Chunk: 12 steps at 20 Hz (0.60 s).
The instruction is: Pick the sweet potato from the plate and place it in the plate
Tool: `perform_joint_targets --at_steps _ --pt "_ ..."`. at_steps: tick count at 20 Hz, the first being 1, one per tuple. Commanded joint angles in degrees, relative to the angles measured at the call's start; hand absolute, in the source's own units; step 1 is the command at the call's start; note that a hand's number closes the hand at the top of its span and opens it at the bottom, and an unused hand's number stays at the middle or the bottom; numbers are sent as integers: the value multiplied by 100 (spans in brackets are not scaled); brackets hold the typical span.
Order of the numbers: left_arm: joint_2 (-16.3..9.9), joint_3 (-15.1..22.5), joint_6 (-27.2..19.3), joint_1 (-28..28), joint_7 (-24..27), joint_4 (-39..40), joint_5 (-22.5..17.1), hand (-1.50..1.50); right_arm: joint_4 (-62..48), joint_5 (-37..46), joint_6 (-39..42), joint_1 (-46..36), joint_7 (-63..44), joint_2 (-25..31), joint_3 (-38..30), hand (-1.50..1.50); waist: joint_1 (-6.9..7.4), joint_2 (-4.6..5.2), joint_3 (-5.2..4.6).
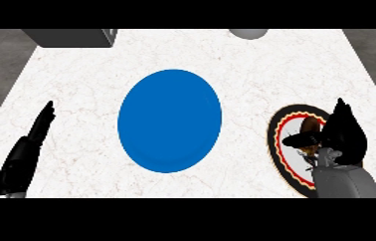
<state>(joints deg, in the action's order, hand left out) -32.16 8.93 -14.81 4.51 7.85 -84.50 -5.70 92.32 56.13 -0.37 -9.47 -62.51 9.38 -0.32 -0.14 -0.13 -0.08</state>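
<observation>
A brown sweet potato (311,127) lies on a patterned plate (283,148) with a black, red and cream rim at the right of the counter. My right hand (343,133) sits over that plate, its thumb reaching across the sweet potato and its fingers pointing away from me to the right of it, hiding most of it. A plain blue plate (169,120) lies in the middle of the counter with nothing on it. My left hand (31,143) rests at the left edge, fingers straight and pointing away from me.
The white marble counter (88,75) spreads under everything. A grey box (70,37) stands at the back left and a grey rounded object (248,33) at the back edge, right of centre.
</observation>
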Motion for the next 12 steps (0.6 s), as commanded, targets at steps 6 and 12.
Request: perform_joint_targets --at_steps 6,12 --pt "252 -177 132 377 322 -88 220 0 -68 -458 968 -47 -314 29 -320 -150 43 7 7" --pt "368 -315 243 274 -44 -295 432 0 -741 -422 599 116 172 -122 -390 -150 38 11 9"
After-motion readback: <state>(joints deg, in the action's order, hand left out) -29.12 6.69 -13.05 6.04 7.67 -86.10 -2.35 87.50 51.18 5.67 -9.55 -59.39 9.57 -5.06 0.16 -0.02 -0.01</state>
